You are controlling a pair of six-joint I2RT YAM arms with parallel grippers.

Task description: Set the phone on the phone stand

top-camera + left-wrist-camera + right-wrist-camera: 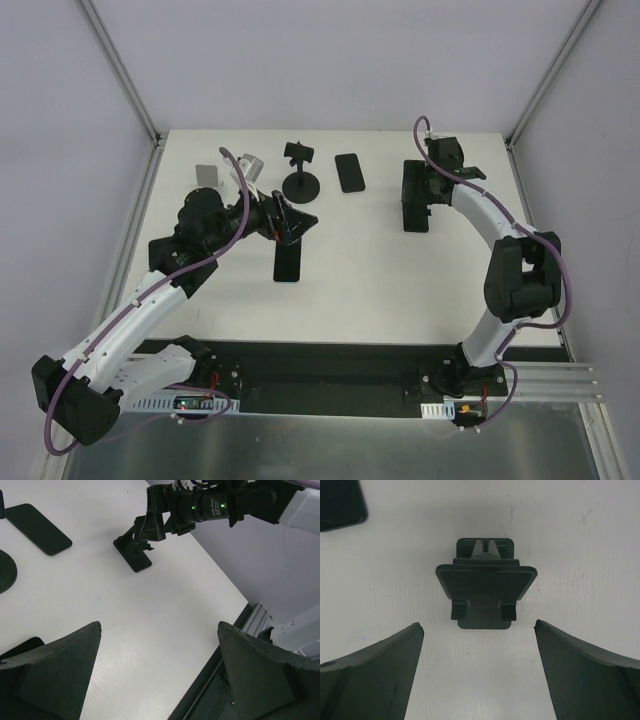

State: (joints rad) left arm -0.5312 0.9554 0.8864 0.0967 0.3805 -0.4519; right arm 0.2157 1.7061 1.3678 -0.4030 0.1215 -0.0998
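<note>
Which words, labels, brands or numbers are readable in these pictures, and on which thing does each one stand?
None can be read.
The phone is dark and blank.
The phone stand and wedge stand show no lettering.
The boards at the arm bases: any print is too small to read.

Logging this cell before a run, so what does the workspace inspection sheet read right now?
Surface: white table, no spills seen.
Job's things: phone lying flat beside phone stand, not on it.
Clutter: folding stand, silver stand, black slab.
Grippers: left gripper open, empty; right gripper open above folding stand.
Cables: purple cables along both arms, no snag seen.
Surroundings: grey walls, nothing else seen.
</note>
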